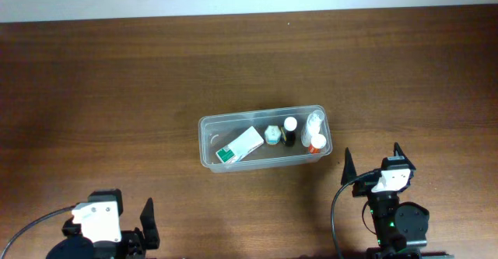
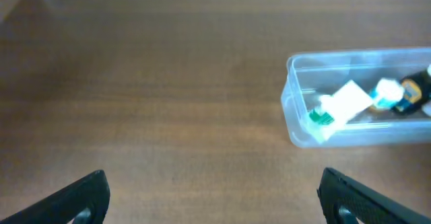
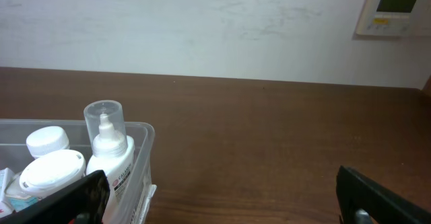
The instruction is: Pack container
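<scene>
Mid-table: clear container (image 1: pixel 205 144) holding a green-and-white packet (image 1: pixel 240 145) and small bottles (image 1: pixel 290 128). Left gripper (image 2: pixel 212 200) spread wide, clasping nothing. Right gripper (image 3: pixel 222 200) likewise wide, near the container's right end.

On my screens the bench (image 1: pixel 117 96) reads as dark wood with a fine grain and a soft satin sheen. The container (image 1: pixel 257 113) is clear, glossy plastic, slightly cloudy. In it, the packet (image 1: pixel 240 145) looks like printed card and the bottle (image 3: pixel 111 158) like smooth white plastic under a transparent cap (image 3: pixel 103 113). My left end effector (image 2: pixel 212 183) looks matt black. The wall (image 3: pixel 202 29) is matt white, faintly scuffed.
</scene>
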Motion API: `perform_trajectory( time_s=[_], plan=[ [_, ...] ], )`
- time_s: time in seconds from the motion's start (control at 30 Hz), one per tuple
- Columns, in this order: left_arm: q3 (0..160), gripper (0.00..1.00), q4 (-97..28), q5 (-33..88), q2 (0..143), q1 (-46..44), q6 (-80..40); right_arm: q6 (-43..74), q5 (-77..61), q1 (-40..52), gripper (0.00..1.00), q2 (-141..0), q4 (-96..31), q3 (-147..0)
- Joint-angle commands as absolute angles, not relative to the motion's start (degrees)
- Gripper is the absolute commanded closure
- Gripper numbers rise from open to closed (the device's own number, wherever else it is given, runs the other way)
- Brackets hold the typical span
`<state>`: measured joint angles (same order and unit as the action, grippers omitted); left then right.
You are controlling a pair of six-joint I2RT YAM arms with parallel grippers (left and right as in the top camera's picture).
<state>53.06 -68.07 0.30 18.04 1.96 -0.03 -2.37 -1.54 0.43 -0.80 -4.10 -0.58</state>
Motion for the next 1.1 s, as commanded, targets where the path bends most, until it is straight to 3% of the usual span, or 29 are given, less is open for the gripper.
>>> perform_trajectory(
  time_s=[0.0, 0.43, 0.77, 1.07],
  plan=[
    [47.68, 0.01, -63.4, 1.21, 17.67, 2.04, 0.84, -2.76, -1.04, 0.32, 0.02, -0.54, -4.49, -0.32],
    [13.23, 0.01, -16.49, 12.69, 8.38, 2.02, 0.84, -2.76, -1.04, 0.32, 0.02, -0.54, -4.49, -0.32],
    [0.43, 0.01, -3.46, 6.04, 0.3, 0.01, 0.89, -2.76, -1.04, 0.32, 0.02, -0.54, -4.49, -0.32],
    [0.47, 0.01, -3.84, -8.64, 0.3, -3.42, 0.89, -2.76, -1.04, 0.32, 0.02, -0.54, -4.49, -0.32]
  ],
)
